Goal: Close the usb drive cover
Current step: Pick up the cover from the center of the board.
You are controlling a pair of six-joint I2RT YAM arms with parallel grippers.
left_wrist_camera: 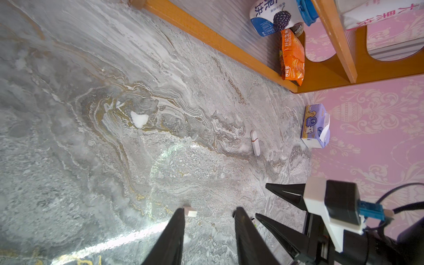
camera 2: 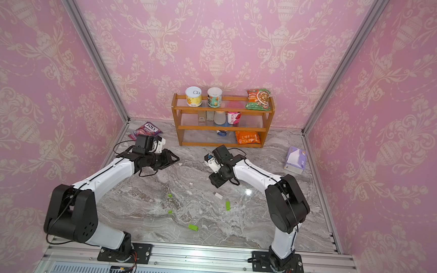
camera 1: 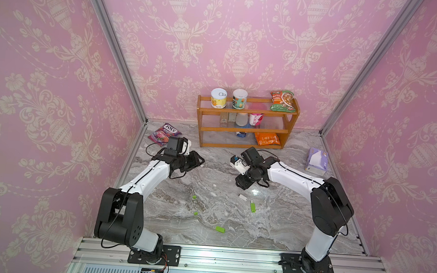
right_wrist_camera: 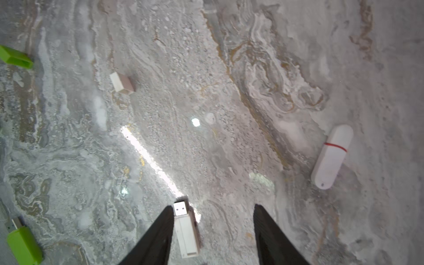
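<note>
Right tool [right_wrist_camera: 213, 205]: fingers apart, clamping nothing. The white USB drive [right_wrist_camera: 187, 236] lies flat on the marble worktop [camera 1: 179, 232] between the fingers, close against one of them, with its metal plug bare. Contact cannot be told. Its white cap [right_wrist_camera: 121, 83] lies well apart from it, with open marble between.

Left tool [left_wrist_camera: 211, 208]: fingers apart and empty, well above the worktop.

Around:
- A capped white drive with a red band [right_wrist_camera: 332, 156].
- An uncapped green drive [camera 1: 252, 206] near the white one.
- A second green drive [camera 1: 220, 229].
- A green cap [camera 1: 194, 197] and a second green cap [camera 1: 195, 213], both loose.

A wooden rack [camera 1: 246, 130], tissue pack [camera 1: 316, 161] and candy bag [camera 1: 164, 133] sit at the back.
</note>
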